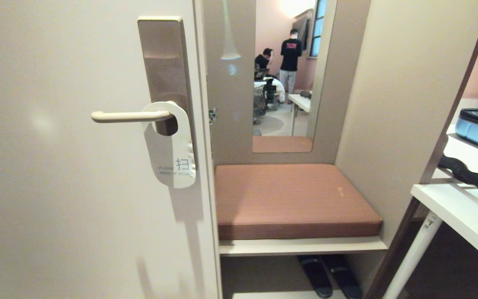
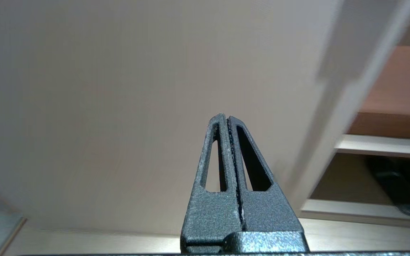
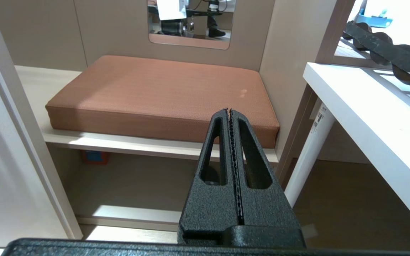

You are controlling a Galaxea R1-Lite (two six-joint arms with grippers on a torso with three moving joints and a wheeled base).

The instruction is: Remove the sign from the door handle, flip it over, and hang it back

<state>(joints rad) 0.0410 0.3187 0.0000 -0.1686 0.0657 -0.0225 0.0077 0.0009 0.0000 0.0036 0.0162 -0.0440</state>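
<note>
White-faced with pale blue lettering, the flat plastic sign (image 1: pixel 171 146) hangs by its round hole on the slim cream lever of the door handle (image 1: pixel 129 116), right at the elbow against the tall brown metal plate (image 1: pixel 165 62), and we see its long axis running straight down. Neither arm shows from the head, so we judge the sign sits above and ahead of both. Our left tool (image 2: pixel 228 121) has its fingers pressed together on nothing, pointing at the plain cream door (image 1: pixel 64 187) low down, near its edge; that makes it the nearer one, we reckon. Our right tool (image 3: pixel 229 111), likewise closed and empty, faces the brown cushioned bench (image 1: pixel 293 199). Open room lies off the lever's free end; the door edge crowds the sign's other side.
</note>
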